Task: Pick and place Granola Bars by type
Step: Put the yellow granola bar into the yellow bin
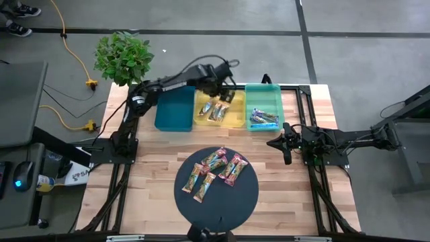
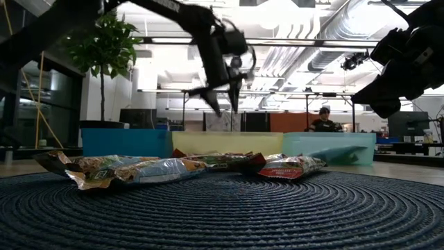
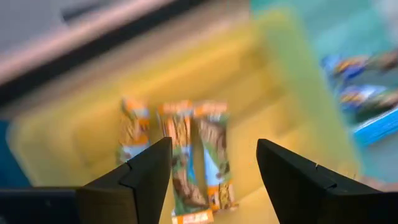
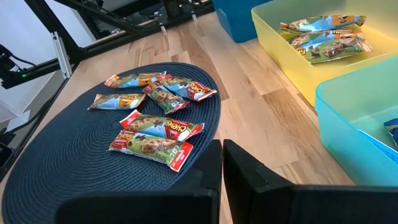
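1. The round dark mat [image 1: 216,191] carries six granola bars [image 1: 216,173].
2. The yellow tray [image 1: 200,118] holds three orange-green bars [image 3: 186,155]; the teal tray [image 1: 253,94] holds blue ones [image 1: 263,119].
3. The left gripper [image 3: 208,168] hangs above the yellow tray, fingers wide apart and empty.
4. The right gripper [image 1: 288,144] waits beside the mat, fingers closed on nothing.

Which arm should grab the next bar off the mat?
Probably right. Its gripper hangs beside the mat, with the bars just ahead, fingers together. The left gripper is over the yellow tray, open and empty.

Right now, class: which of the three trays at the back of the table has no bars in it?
The dark blue tray, leftmost of the three: only its bare floor shows. The yellow tray beside it holds orange-green bars; the light teal tray holds blue-purple bars.
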Motion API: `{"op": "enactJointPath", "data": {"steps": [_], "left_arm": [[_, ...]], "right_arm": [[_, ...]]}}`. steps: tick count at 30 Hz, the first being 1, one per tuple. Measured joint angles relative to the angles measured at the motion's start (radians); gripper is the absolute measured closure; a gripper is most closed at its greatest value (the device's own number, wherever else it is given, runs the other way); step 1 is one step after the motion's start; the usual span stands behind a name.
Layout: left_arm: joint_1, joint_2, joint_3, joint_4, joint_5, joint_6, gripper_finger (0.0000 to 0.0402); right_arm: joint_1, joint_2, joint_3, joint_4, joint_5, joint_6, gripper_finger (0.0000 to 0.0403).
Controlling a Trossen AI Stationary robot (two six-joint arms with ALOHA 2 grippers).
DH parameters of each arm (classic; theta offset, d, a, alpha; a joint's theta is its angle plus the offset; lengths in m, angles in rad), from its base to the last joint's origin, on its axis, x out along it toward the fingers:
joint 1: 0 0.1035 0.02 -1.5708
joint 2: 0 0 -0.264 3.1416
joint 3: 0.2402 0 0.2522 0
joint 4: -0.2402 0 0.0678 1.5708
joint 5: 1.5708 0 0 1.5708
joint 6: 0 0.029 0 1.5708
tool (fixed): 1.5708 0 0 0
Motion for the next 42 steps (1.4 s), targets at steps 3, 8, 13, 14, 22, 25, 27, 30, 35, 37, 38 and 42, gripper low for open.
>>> {"op": "enactJointPath", "data": {"steps": [3,8,13,14,22,25,27,30,35,37,38,42], "left_arm": [[0.008,-0.032,0.070,-0.007,-0.016,0.021,0.0170],[0.011,-0.071,0.211,-0.041,-0.033,0.083,0.0170],[0.010,-0.114,0.254,0.044,0.237,0.225,0.0170],[0.009,-0.127,0.245,0.076,0.316,0.243,0.0170],[0.010,-0.212,0.245,0.231,0.613,0.306,0.0170],[0.008,-0.256,0.245,0.253,0.671,0.324,0.0170],[-0.004,-0.286,0.245,0.259,0.705,0.337,0.0170],[-0.031,-0.334,0.244,0.257,0.731,0.347,0.0170],[-0.120,-0.428,0.245,0.222,0.645,0.387,0.0170],[-0.159,-0.466,0.244,0.181,0.580,0.394,0.0170],[-0.181,-0.482,0.244,0.165,0.543,0.396,0.0170],[-0.274,-0.545,0.244,0.087,0.351,0.386,0.0170]], "right_arm": [[0.000,0.000,0.000,0.000,0.000,0.000,0.0402],[0.000,0.000,0.000,0.000,0.000,0.000,0.0402],[0.000,0.000,0.000,0.000,0.000,0.000,0.0402],[0.000,0.000,0.000,0.000,0.000,0.000,0.0402],[0.000,0.000,0.000,0.000,0.000,0.000,0.0402],[0.000,0.000,0.000,0.000,0.000,0.000,0.0402],[0.000,0.000,0.000,0.000,0.000,0.000,0.0402],[0.000,0.000,0.000,0.000,0.000,0.000,0.0402],[0.000,0.000,0.000,0.000,0.000,0.000,0.0402],[0.000,0.000,0.000,0.000,0.000,0.000,0.0402],[0.000,0.000,0.000,0.000,0.000,0.000,0.0402],[0.000,0.000,0.000,0.000,0.000,0.000,0.0402]]}}
